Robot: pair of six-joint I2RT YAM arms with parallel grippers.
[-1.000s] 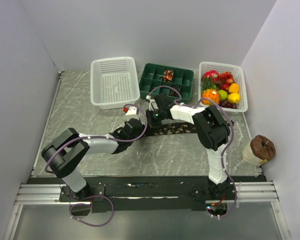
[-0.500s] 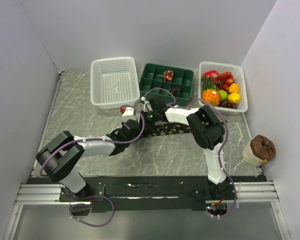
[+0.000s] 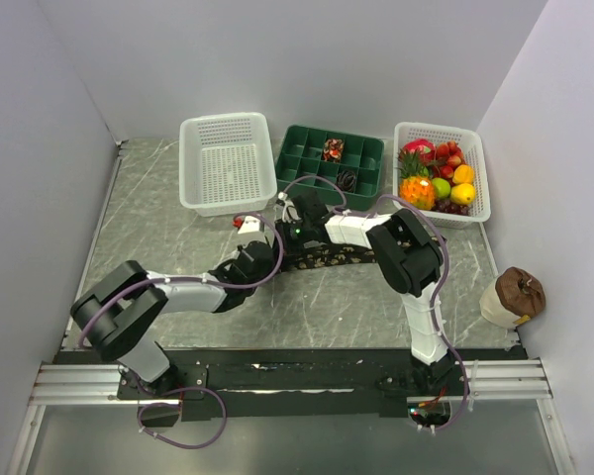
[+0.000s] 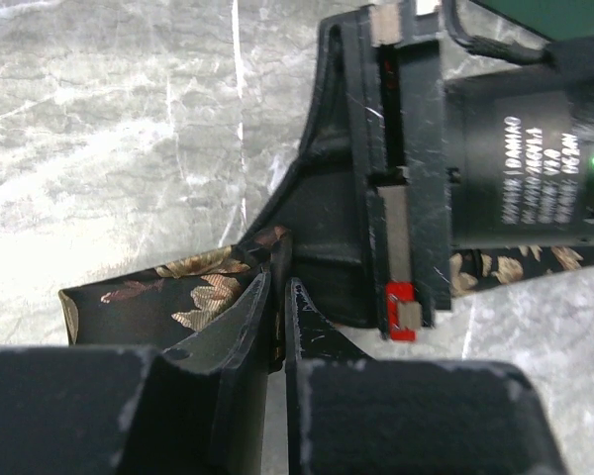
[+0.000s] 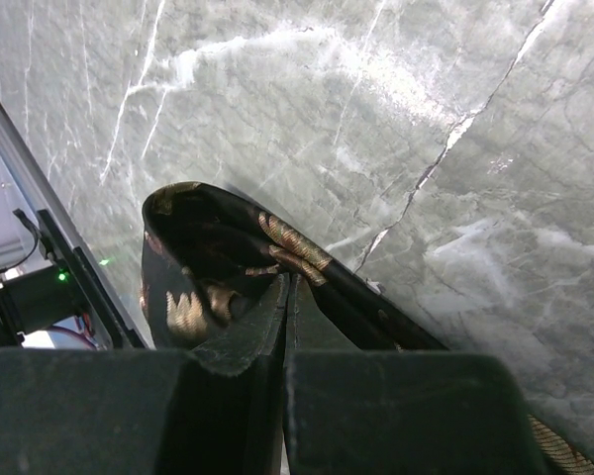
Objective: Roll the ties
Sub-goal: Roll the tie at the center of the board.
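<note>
Tie [image 3: 342,255] lies flat just in front of green tray [image 3: 307,158], its end nearest the tray's left corner doubled over and pinched by both arms — left gripper [image 4: 279,287] nearly closed on the fabric edge, right gripper [image 5: 288,287] clamped on the fold — probably to anchor the coil's core for winding.

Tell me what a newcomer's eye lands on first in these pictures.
First, the two arms with their tips together mid-table: the left gripper and the right gripper are both pinched shut on one dark patterned tie. Next comes the bright fruit in the white basket at the far right. Beside it is a green compartment tray holding two rolled ties.
</note>
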